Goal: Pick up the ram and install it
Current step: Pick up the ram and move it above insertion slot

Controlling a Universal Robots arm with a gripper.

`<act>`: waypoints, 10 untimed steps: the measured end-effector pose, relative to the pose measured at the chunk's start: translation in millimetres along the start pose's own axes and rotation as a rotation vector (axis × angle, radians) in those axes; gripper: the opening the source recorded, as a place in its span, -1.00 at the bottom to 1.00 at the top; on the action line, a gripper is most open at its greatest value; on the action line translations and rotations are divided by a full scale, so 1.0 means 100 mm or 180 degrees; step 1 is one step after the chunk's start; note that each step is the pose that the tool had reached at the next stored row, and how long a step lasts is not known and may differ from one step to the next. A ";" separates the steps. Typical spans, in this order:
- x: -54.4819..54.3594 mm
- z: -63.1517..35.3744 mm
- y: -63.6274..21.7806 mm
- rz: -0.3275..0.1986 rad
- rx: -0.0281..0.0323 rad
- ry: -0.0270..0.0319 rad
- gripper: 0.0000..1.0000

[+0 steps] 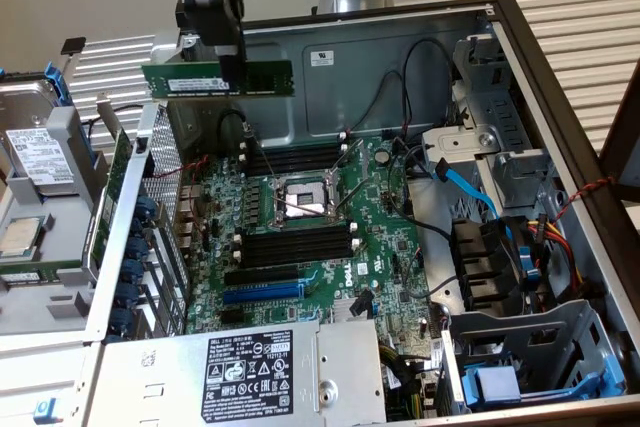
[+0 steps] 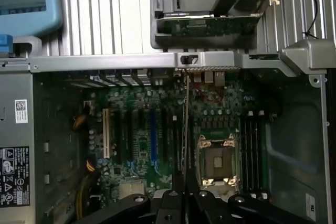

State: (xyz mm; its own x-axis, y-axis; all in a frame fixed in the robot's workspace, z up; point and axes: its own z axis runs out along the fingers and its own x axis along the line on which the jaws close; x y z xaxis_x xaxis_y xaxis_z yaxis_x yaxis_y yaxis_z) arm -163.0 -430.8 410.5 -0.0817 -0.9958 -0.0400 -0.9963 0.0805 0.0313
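Ram [image 1: 215,79] is hanging in the air, clamped in the gripper [image 1: 231,65]. Beneath the gripper, a slatted metal table [image 1: 585,7] is carrying an open computer case [image 1: 560,137]. A green motherboard [image 1: 395,247] is lying flat inside the case, its black memory slots [image 1: 295,245] directly below. The stick is sitting level, its long axis running across the exterior view and parallel to the slots.
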 end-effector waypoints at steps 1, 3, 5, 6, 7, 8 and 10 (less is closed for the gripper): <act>-0.01 0.005 -0.044 0.0001 0.0000 0.0001 -0.73; -0.04 0.013 -0.133 0.0000 0.0002 0.0003 -0.73; -0.06 0.019 -0.208 -0.0001 0.0004 0.0004 -0.73; -0.07 0.024 -0.222 -0.0005 0.0009 0.0003 -0.73; -0.07 0.030 -0.223 -0.0022 0.0026 0.0002 -0.73; -0.08 0.036 -0.224 -0.0046 0.0047 0.0001 -0.73; -0.09 0.048 -0.227 -0.0085 0.0083 -0.0001 -0.73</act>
State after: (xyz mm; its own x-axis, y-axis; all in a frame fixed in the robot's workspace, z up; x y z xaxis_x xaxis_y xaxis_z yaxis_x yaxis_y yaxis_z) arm -139.9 -423.7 405.4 -0.0551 -0.9976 -0.0407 -0.9985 0.0550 0.0041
